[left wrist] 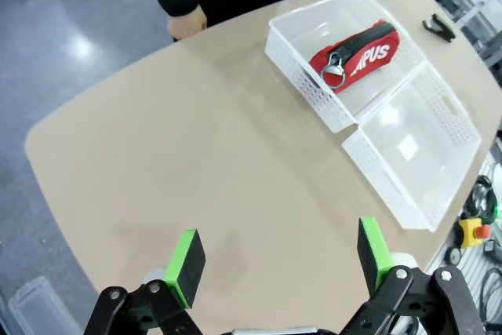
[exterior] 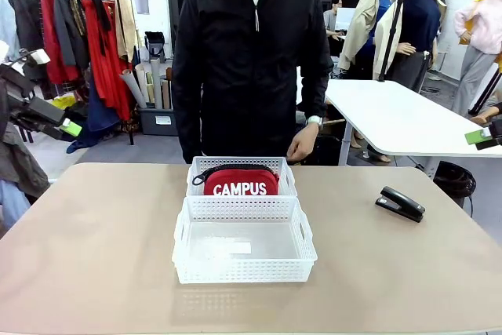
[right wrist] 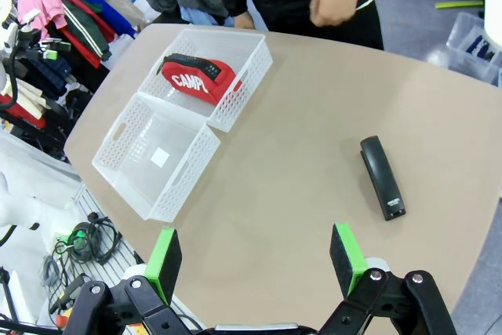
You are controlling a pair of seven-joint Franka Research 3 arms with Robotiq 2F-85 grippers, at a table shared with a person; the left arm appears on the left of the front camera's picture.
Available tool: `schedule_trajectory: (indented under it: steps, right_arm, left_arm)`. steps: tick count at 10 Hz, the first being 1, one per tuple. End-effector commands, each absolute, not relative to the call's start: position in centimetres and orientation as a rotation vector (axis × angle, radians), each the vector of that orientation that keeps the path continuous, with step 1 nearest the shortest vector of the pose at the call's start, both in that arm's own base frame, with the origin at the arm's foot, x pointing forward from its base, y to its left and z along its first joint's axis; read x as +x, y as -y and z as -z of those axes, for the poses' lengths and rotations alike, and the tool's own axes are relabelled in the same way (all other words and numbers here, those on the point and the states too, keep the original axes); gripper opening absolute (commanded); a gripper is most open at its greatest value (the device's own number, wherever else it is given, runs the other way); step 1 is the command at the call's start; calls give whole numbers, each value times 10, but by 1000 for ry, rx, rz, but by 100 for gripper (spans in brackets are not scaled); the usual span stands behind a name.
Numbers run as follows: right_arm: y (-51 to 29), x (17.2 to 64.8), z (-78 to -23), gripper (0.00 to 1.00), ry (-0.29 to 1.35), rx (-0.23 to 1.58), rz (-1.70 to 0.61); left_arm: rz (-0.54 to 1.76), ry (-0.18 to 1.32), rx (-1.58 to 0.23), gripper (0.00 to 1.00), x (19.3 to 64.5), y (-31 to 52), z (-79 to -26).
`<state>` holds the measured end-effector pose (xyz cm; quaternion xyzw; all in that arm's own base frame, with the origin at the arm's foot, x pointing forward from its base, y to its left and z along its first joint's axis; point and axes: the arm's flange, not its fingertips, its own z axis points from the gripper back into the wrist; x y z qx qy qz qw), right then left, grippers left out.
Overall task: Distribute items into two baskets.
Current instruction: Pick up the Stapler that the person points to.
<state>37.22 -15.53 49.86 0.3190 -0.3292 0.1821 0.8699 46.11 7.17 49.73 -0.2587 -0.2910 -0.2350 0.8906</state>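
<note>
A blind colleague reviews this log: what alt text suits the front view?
The far basket holds a red pouch; the near basket, touching it, is empty. A black stapler lies on the table to the right; a person stands behind.

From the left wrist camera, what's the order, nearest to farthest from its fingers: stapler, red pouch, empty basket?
1. Empty basket, off to the right, nearest the left fingers.
2. Red pouch, inside the other basket just beyond.
3. Stapler, farthest, on the table past both baskets.
</note>
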Motion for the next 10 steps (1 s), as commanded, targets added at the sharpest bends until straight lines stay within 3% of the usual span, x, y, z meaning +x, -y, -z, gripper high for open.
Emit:
schedule_trajectory:
  steps: [1,10]
  right_arm:
    - [155,373,-499,100,708,678,-390]
    - [155,373,-499,100,708,678,-390]
  left_arm:
    - [519,651,-588,100,465,-81,-494]
    - [514,631,-571,100,461,-78,-493]
